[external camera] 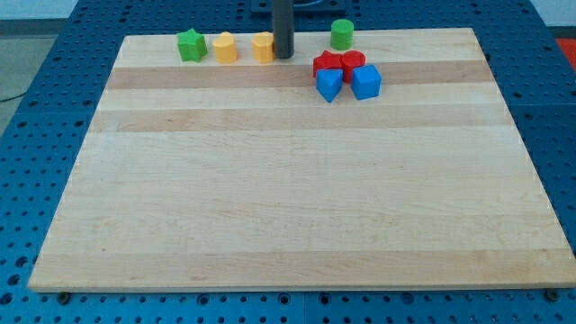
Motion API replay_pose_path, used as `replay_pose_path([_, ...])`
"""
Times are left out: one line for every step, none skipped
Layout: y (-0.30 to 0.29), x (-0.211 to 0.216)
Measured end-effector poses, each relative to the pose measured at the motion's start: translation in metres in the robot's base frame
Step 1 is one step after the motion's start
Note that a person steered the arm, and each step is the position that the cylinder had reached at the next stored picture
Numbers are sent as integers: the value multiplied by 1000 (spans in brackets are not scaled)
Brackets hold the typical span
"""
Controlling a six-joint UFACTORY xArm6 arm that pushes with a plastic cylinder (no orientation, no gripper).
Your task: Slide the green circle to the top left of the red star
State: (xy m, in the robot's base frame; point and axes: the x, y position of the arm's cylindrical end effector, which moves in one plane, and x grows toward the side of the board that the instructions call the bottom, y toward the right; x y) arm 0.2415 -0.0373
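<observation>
Now green circle (341,34) right of my tip (283,55)

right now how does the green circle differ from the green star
The green circle is a round cylinder; the green star has points. The green circle sits toward the view's top right, just above the red blocks; the green star sits far left, beside a yellow block. My tip is nearer the green circle. Both are green and near the top edge.

My tip (283,55) is seen against the right of 2 yellow blocks (263,47) — the green circle (341,34) lies well apart, just above the red star (328,63), near the view's top
</observation>
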Motion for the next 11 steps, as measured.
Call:
replay_pose_path([-34,0])
replay_pose_path([-62,0])
replay_pose_path([-36,0])
replay_pose_path([32,0])
replay_pose_path([98,12])
replay_pose_path([161,18])
replay_pose_path([202,11])
replay_pose_path([203,-15])
replay_pose_path([203,-49])
replay_pose_path([188,-50])
replay_pose_path([152,-50])
